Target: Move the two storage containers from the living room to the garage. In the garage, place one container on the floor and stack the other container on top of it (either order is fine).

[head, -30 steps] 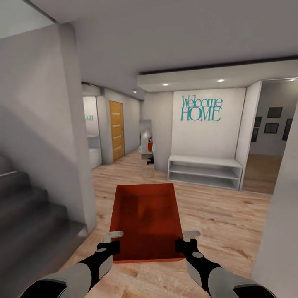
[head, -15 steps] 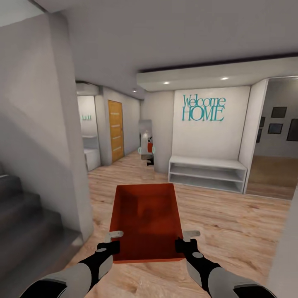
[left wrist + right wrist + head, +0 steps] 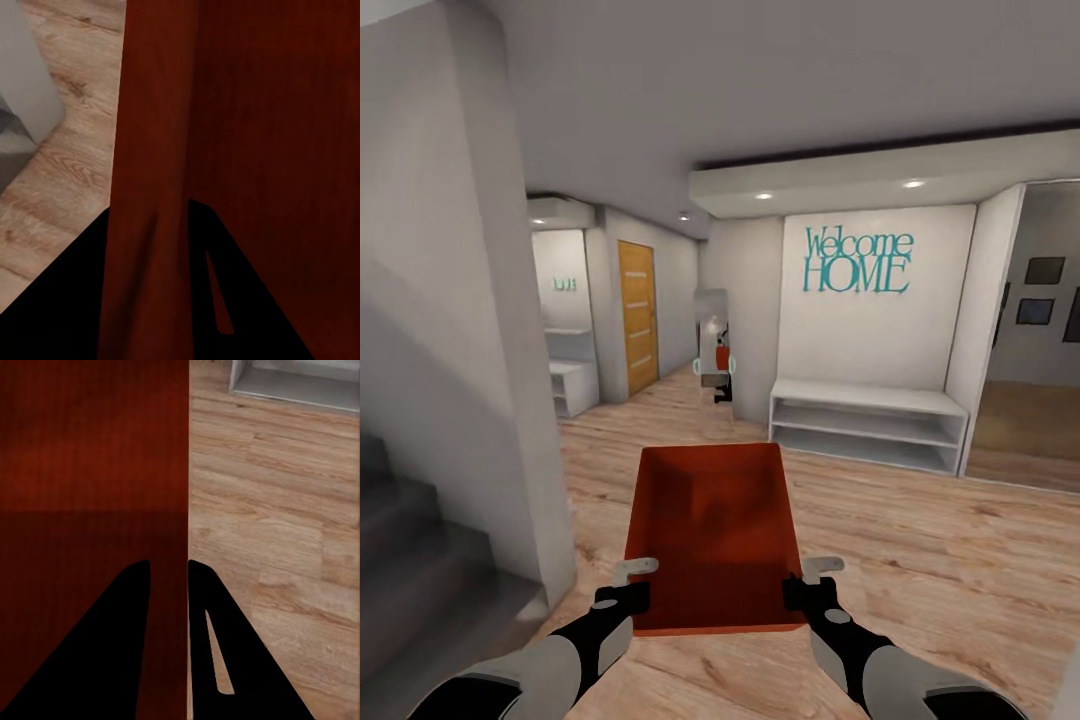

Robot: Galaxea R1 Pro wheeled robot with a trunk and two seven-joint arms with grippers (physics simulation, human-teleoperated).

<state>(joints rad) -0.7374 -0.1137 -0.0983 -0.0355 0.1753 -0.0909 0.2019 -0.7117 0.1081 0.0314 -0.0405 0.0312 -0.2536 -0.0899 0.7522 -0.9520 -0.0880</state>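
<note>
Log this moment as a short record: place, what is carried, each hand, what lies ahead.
place: hallway with wood plank floor
carried: one orange-red container, open top, held out in front
left hand: shut on container's left wall
right hand: shut on container's right wall
ahead: white shelf under teal "Welcome HOME" sign; orange-wood door at left
left side: grey stairs

A: What's the bin look like?

B: One storage container (image 3: 712, 535), orange-red, rectangular, plain flat walls, open top, empty inside.

A: Pose?

B: Level, upright, long axis pointing fwd, held above light wood plank floor (image 3: 920, 540), not touching it.

A: How's it held?

B: Left gripper (image 3: 628, 583) clamps the near-left wall, right gripper (image 3: 810, 580) the near-right wall; each wall sits betw. two fingers.
</note>
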